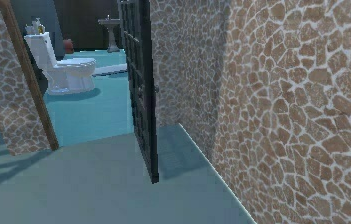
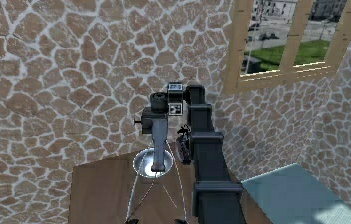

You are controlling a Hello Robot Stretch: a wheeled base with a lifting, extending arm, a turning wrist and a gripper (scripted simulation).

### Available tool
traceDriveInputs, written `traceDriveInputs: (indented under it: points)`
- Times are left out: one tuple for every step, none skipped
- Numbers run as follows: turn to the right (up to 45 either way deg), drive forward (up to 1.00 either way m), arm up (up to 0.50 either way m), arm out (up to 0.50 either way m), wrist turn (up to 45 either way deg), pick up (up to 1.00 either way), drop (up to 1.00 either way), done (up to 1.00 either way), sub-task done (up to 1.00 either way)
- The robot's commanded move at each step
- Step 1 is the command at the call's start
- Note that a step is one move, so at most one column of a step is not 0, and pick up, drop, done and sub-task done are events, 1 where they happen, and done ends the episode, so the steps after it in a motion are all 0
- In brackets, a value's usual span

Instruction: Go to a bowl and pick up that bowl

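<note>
**Jaws at the bowl, grip unreadable**

Jaws give nothing away here. Because the gripper (image 2: 157, 200) stands in line with a thing lying on a surface, I cannot tell whether it has hold of anything. That thing is the bowl (image 2: 145, 163), a small, pale grey, shiny dish resting on the brown table (image 2: 98, 190) toward the table's far edge. The gripper's dark body sits just above it in the arm side view. Whether the gripper is over the bowl, beside it or touching it cannot be told.

From its sheen I judge the bowl to be metal or glazed: stiff, light and smooth-walled, so probably slippery. The best hold looks to be across the rim, with one jaw inside the wall and one outside, rather than spanning the whole width. A bowl this light may skate across the table if nudged. If it is glazed, a knock could chip it, so the approach should be gentle.

To the bowl's right, the arm (image 2: 205, 150) rises from the bottom edge. Behind the table stands a stone wall (image 2: 63, 70). A wood-framed window (image 2: 288, 40) is at the upper right, and teal floor (image 2: 303, 195) shows at the lower right.

In the forward view, a dark door (image 1: 140, 90) stands edge-on. Beyond it, well apart, is a white toilet (image 1: 68, 68).
</note>
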Motion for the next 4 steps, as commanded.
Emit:
traceDriveInputs:
  points:
    - [0.0,0.00,0.00,0.00,45.0,0.00,0.00,0.00,0.00]
    - [0.0,0.00,0.00,0.00,45.0,0.00,0.00,0.00,0.00]
    - [0.0,0.00,0.00,0.00,45.0,0.00,0.00,0.00,0.00]
    - [0.0,0.00,0.00,0.00,21.0,0.00,0.00,0.00,0.00]
